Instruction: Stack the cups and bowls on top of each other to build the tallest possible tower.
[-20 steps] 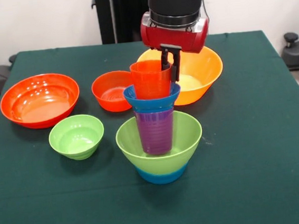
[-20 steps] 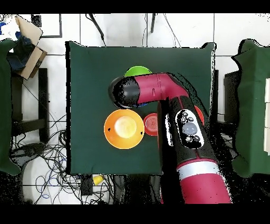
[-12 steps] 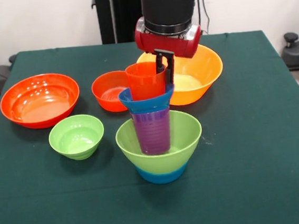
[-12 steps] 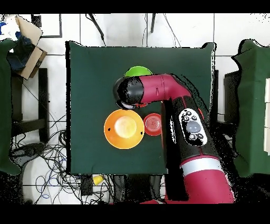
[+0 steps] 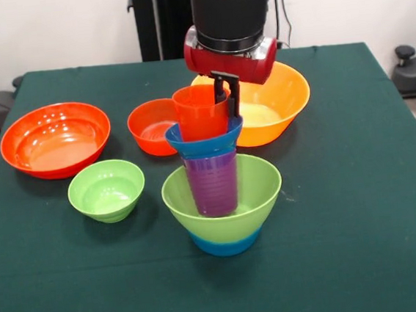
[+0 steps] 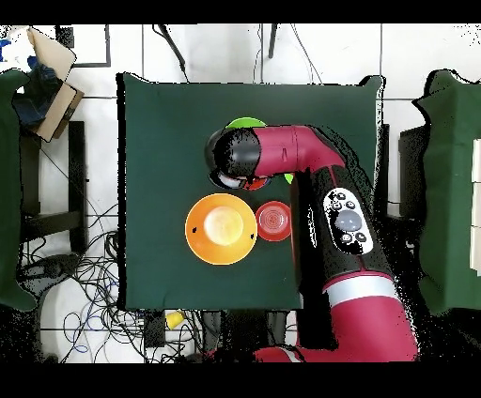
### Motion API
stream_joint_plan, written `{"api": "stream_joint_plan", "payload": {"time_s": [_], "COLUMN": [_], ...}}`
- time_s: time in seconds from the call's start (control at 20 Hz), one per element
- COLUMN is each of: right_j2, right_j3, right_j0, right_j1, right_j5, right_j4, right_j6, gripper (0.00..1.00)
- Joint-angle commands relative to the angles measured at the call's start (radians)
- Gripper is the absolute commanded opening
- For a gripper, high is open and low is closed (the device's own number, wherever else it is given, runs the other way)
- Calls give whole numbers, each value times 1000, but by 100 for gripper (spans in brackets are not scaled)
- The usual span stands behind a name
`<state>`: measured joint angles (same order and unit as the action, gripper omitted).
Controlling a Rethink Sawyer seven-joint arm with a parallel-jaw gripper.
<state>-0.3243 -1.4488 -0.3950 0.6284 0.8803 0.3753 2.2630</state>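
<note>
The tower stands at the table's middle: a light green bowl nested on a light blue bowl, a purple cup standing in it, and a dark blue bowl on the purple cup. An orange-red cup sits in the dark blue bowl. My gripper comes straight down and is shut on that cup's right rim, one finger inside and one outside. In the overhead view the arm hides most of the tower.
A large yellow-orange bowl stands just behind the tower, a medium red-orange bowl beside it. A large red-orange bowl and a small light green bowl lie to the left.
The gripper has shifted a little to the left in the front view with the orange-red cup. The dark blue bowl under the cup has moved left with it.
</note>
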Motion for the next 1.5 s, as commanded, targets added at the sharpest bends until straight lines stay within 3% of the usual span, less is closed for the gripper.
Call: {"api": "stream_joint_plan", "payload": {"time_s": [0.05,0.65,0.9,1.5], "right_j2": [-65,-76,-57,-54], "right_j3": [35,57,87,111], "right_j0": [-7,-4,25,31], "right_j1": [-26,-32,-32,-38], "right_j5": [99,106,66,36], "right_j4": [4,6,47,63], "right_j6": [-172,-175,-154,-163], "gripper": [0,0,0,0]}}
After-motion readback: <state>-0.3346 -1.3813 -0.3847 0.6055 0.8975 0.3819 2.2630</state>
